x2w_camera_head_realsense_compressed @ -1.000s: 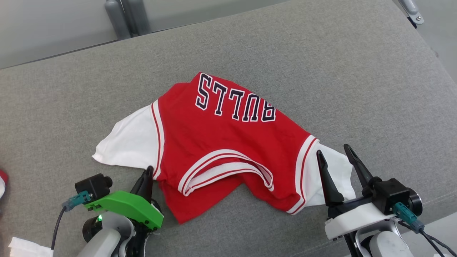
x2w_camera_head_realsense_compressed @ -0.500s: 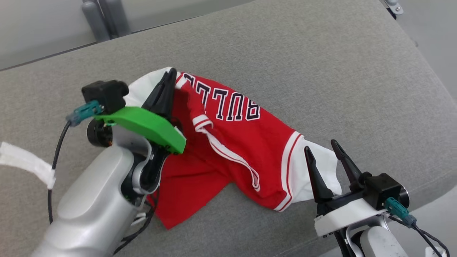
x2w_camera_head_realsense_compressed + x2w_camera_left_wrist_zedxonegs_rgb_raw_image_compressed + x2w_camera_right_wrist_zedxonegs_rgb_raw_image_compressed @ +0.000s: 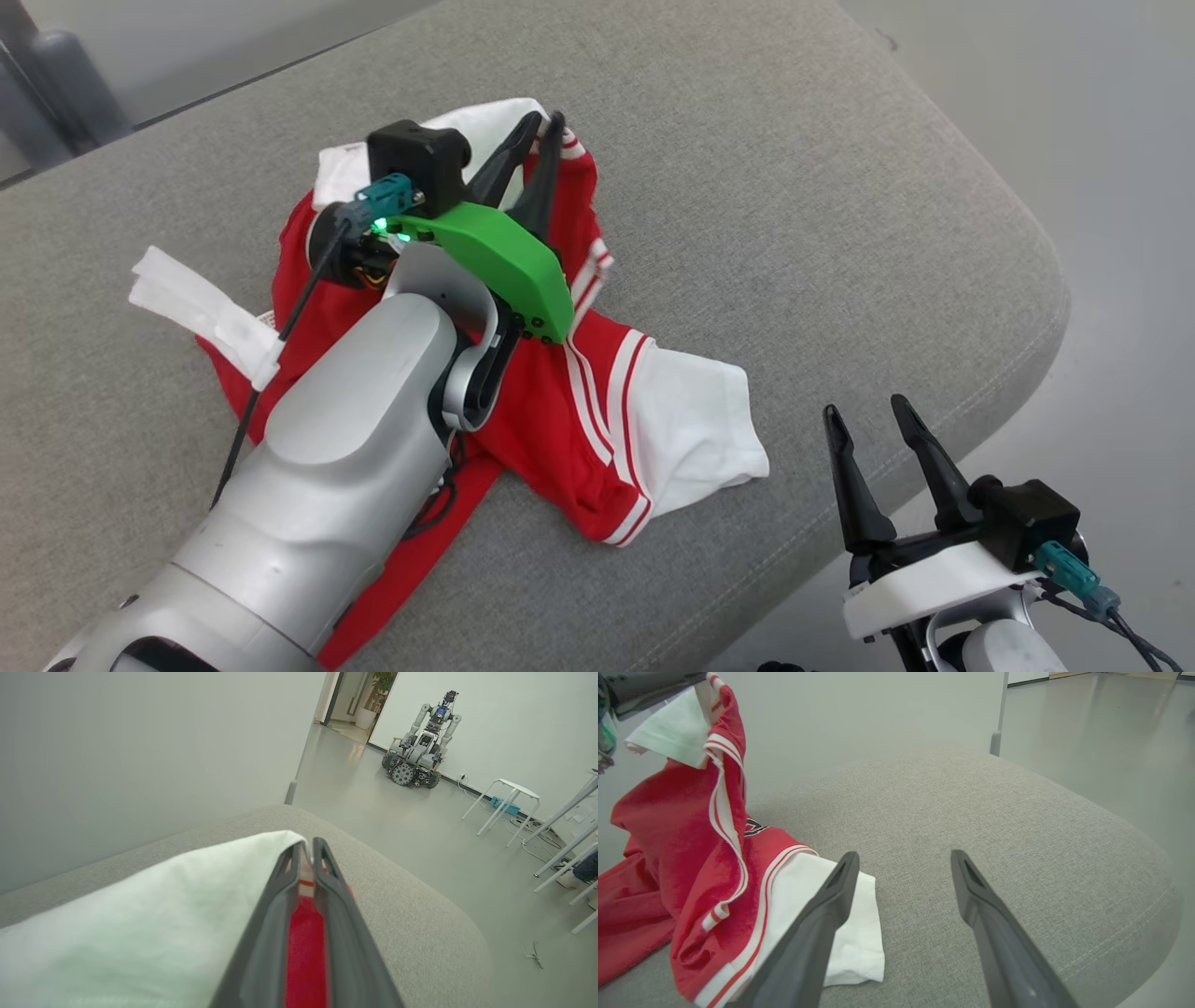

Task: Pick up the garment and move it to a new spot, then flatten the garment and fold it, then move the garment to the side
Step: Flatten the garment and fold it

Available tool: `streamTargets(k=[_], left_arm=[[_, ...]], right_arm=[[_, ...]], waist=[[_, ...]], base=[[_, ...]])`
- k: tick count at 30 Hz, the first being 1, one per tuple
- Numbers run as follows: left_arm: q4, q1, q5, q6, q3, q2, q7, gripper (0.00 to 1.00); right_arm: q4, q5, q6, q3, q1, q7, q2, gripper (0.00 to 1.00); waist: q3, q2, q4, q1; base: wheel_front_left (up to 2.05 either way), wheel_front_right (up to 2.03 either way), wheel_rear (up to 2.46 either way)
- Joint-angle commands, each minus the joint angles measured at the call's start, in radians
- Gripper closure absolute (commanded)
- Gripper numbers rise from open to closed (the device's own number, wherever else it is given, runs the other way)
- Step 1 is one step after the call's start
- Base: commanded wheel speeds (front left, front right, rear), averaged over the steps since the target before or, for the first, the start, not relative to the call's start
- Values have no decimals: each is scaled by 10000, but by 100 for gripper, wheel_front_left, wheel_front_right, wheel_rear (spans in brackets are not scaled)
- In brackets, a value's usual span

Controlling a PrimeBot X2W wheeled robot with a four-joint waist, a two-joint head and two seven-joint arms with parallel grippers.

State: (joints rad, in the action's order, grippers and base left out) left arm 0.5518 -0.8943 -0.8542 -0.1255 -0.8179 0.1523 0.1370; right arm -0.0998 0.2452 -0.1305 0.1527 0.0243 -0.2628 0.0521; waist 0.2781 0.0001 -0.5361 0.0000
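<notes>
The garment [image 3: 551,401] is a red jersey with white sleeves, bunched on the grey cushion [image 3: 794,187]. My left gripper [image 3: 546,119] reaches over it and holds a white-and-red edge lifted off the surface. In the left wrist view the fingers [image 3: 309,842] stand almost together with red and white cloth [image 3: 163,914] pinched between them. The right wrist view shows the garment [image 3: 691,826] hanging from the left gripper [image 3: 644,686] at the top left. My right gripper [image 3: 864,408] is open and holds nothing, near the cushion's front right edge, just right of one white sleeve [image 3: 859,933].
The cushion's rounded edge [image 3: 1027,308] drops to a pale floor on the right. A white taped tag [image 3: 201,313] hangs on the left arm's cable. Across the room stand another wheeled robot [image 3: 418,751] and a white stool [image 3: 507,798].
The head camera has swung, so the whole picture shifted. My left gripper has lifted the garment's edge up and away, bunching the jersey. The right gripper stays open.
</notes>
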Motion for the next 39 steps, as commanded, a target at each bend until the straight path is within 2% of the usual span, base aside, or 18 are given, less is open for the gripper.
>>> streamTargets(k=[1,6,10,12,17,19,22,25,27,29,31,33,39], left_arm=[[220,10,96,129,-63,154,-14,0],[183,335,336,230,-386,339,171,0],[-629,1035,378,-1,-337,886,493,0],[-1317,1645,416,-274,-244,1234,721,0],[-3392,3975,678,-1644,458,2415,1224,0],[-4147,5043,682,-2060,732,2786,1256,0],[-5086,6469,622,-2429,963,3016,1286,0],[-5610,7531,515,-2523,1190,3007,1289,0],[-5759,7994,355,-2273,1212,2758,1289,0],[-5716,8389,-211,-1831,1203,2362,1283,0],[-5364,8439,-390,-1544,1139,2359,1223,0],[-4983,8447,-703,-1241,967,2079,1025,0],[-3899,7907,-776,-790,786,1751,856,0]], right_arm=[[75,75,-3,-19,-46,-30,-22,0],[-2,53,-3,61,-40,-30,-6,0],[9,-130,-3,-45,6,-30,-12,0],[-10,-278,-3,-135,38,-30,-3,0],[-16,-634,-3,-450,-111,-30,-3,0],[-43,-799,-5,-547,-230,-30,-6,0],[-17,-1007,-3,-699,-258,-30,0,0],[5,-1161,-3,-759,-267,-30,-6,0],[12,-1232,-3,-736,-214,-30,-3,0],[-4,-1293,-3,-698,-158,-30,-5,0],[-32,-1339,-3,-682,-104,-30,-2,0],[-42,-1356,-3,-662,-70,-30,-5,0],[-43,-1448,-3,-614,-99,-30,0,0]], waist=[[238,-1,-260,0],[126,-1,55,0],[-146,-1,716,0],[-338,-1,1033,0],[-840,-1,1878,0],[-1002,-1,2221,0],[-1071,-1,2714,0],[-1073,-1,3189,0],[-1060,-1,3430,0],[-1039,-1,3614,0],[-1045,-1,3709,0],[-1041,-1,3756,0],[-967,-1,3690,0]], base=[[0,0,0],[0,0,0],[0,0,0],[0,0,0],[0,0,0],[0,0,0],[0,0,0],[0,0,0],[0,0,0],[0,0,0],[0,0,0],[0,0,0],[0,0,0]])
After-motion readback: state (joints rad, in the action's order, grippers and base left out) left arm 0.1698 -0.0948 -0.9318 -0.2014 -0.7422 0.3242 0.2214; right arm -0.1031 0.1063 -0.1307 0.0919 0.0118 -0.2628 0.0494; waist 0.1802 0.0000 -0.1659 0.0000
